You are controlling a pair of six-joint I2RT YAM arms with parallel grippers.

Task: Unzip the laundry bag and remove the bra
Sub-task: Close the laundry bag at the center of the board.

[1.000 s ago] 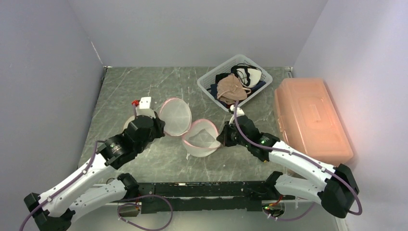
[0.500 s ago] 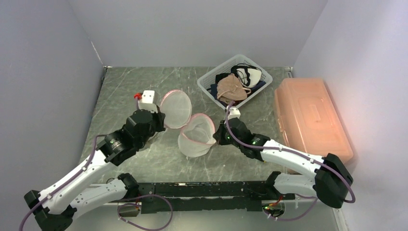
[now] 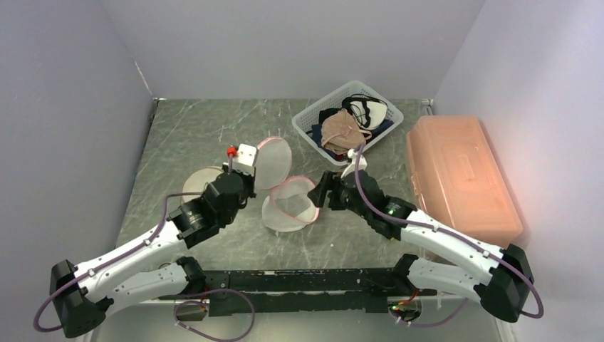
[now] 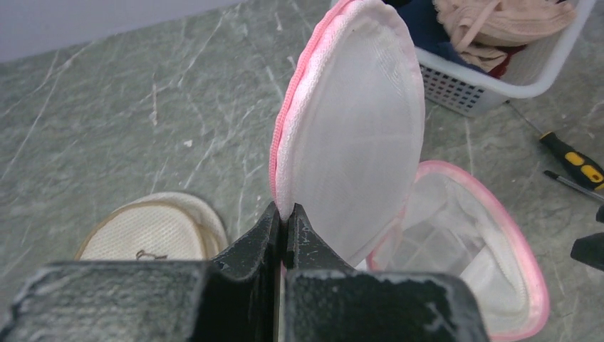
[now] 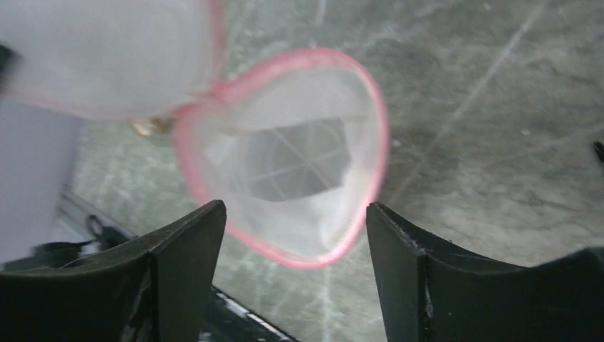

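Currently, my left gripper (image 4: 285,222) clamped on the pink-zippered rim of the laundry bag (image 3: 286,187), one mesh half raised, my right gripper (image 5: 295,235) spread wide, holding nothing, another mesh bag (image 4: 152,231) flat on the table (image 3: 192,128) beside the bag.

From above and behind we look down on the whole table (image 3: 206,128). Our left wrist camera peers close past its pinched fingers (image 4: 274,231) at the laundry bag (image 4: 356,135); our right wrist camera faces that same bag just beyond its spread fingers (image 5: 189,242).
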